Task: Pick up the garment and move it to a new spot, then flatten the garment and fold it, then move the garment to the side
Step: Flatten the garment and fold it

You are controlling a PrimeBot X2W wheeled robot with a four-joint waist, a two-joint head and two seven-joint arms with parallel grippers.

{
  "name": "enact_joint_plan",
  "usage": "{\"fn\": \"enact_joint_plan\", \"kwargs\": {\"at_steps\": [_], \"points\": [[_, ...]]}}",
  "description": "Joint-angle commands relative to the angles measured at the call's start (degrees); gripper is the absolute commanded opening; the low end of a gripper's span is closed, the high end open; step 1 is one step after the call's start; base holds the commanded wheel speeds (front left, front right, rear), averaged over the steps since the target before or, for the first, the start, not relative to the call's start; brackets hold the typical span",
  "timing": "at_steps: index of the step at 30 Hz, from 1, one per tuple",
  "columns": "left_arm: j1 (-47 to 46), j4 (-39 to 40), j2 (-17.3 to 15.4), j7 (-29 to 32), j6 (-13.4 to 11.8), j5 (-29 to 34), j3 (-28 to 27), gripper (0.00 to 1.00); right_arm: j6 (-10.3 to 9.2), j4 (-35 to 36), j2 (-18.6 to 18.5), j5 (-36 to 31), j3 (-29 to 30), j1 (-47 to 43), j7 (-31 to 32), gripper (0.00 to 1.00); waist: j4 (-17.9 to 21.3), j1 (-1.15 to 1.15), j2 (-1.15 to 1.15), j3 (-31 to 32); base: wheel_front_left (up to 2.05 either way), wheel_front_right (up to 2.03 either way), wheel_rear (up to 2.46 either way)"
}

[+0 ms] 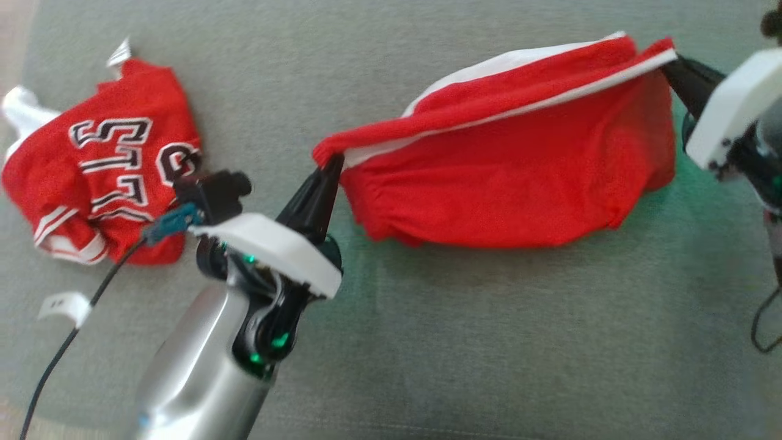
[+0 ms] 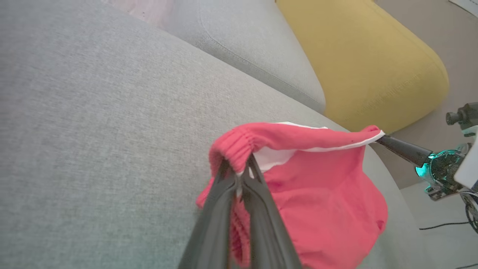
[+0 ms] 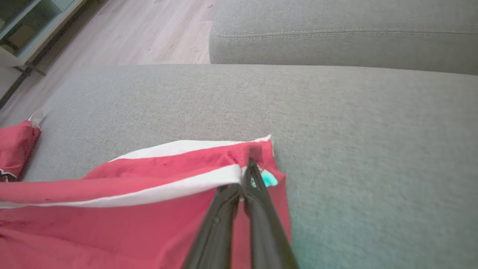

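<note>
Left gripper point(image 1: 333, 164) and right gripper point(image 1: 669, 64) clamp 1 garment point(image 1: 519, 183), 1 jersey point(image 1: 110, 177) apart.

Grey fabric sofa seat point(image 1: 427, 342); crumpled red lettered jersey point(image 1: 104, 183) lying on it, left end.

The tips of the left gripper point(image 1: 333, 162) are buried in the gathered waistband of the red garment point(image 1: 519, 183). Those of the right gripper point(image 1: 669, 61) vanish under its white-trimmed corner. That arm is blurred and cut by the head view's right edge. The left wrist's camera covers part of the red jersey point(image 1: 104, 177) lettering. Marks on the white cable tag point(image 1: 64, 304) are too small to read. In the right wrist view the garment runs off 2 edges, left and bottom.
</note>
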State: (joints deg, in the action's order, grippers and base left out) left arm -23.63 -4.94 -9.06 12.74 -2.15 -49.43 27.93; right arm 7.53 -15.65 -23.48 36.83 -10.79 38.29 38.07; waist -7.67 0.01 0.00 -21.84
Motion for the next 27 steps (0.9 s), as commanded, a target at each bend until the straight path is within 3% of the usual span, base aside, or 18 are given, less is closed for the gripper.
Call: {"fn": "enact_joint_plan", "kwargs": {"at_steps": [1,10,11,12,13,14,15,16,21,27], "points": [[-2.43,1.01,-0.29,-0.58,0.46,0.24,-1.68,0.00,-0.04,0.94,-1.08,0.47,-0.82,1.43,-0.65,0.00,-1.23,-0.01,0.00,-0.74,0.00,0.00,0.00],[-9.60,-11.46,3.50,-3.78,3.51,0.61,-0.19,0.00,-0.04,-13.29,-1.02,3.46,-8.67,10.61,-10.41,0.00,-2.08,-0.01,0.00,-1.93,0.00,0.00,0.00],[-10.04,-12.71,3.77,-3.95,3.78,0.55,0.07,0.00,-0.04,-14.48,-0.92,3.82,-9.65,10.99,-11.51,0.94,-1.99,-0.01,0.00,-1.98,0.00,0.00,0.00],[-10.37,-13.86,4.03,-3.92,4.16,0.32,0.39,0.00,-0.04,-15.35,-0.86,4.16,-10.78,11.21,-12.55,1.00,-1.89,-0.01,0.00,-2.01,0.00,0.00,0.00],[-10.63,-14.85,4.27,-4.05,4.49,0.00,0.57,0.16,-0.04,-16.05,-0.85,4.65,-11.84,11.29,-13.55,1.00,-1.79,-0.01,0.00,-2.01,0.00,0.00,0.00],[-10.85,-15.74,4.46,-4.34,4.67,-0.15,0.69,0.44,-0.04,-16.66,-0.98,5.11,-12.81,11.33,-14.62,1.00,-1.67,-0.01,0.00,-1.97,0.00,0.00,0.00],[-10.98,-16.60,4.60,-4.52,4.79,-0.24,0.87,0.87,-0.04,-17.02,-1.24,5.42,-13.77,11.32,-15.97,1.00,-1.54,-0.01,0.00,-1.90,0.00,0.00,0.00],[-11.07,-17.30,4.71,-4.80,4.88,-0.34,0.94,1.00,-0.04,-17.23,-1.53,5.75,-14.67,11.19,-17.37,1.00,-1.42,-0.01,0.00,-1.78,0.00,0.00,0.00],[-10.26,-19.76,4.45,-7.56,3.75,0.14,0.20,1.00,-0.04,-16.93,-2.60,7.04,-16.98,9.26,-27.06,1.00,-0.11,-0.01,0.00,-0.38,0.00,0.00,0.00],[-7.78,-19.03,1.32,-13.73,-1.94,5.24,-0.93,1.00,-0.04,-15.29,-3.20,3.87,-15.37,5.72,-40.48,1.00,2.56,-0.01,0.00,2.04,0.00,0.00,0.00]]}}
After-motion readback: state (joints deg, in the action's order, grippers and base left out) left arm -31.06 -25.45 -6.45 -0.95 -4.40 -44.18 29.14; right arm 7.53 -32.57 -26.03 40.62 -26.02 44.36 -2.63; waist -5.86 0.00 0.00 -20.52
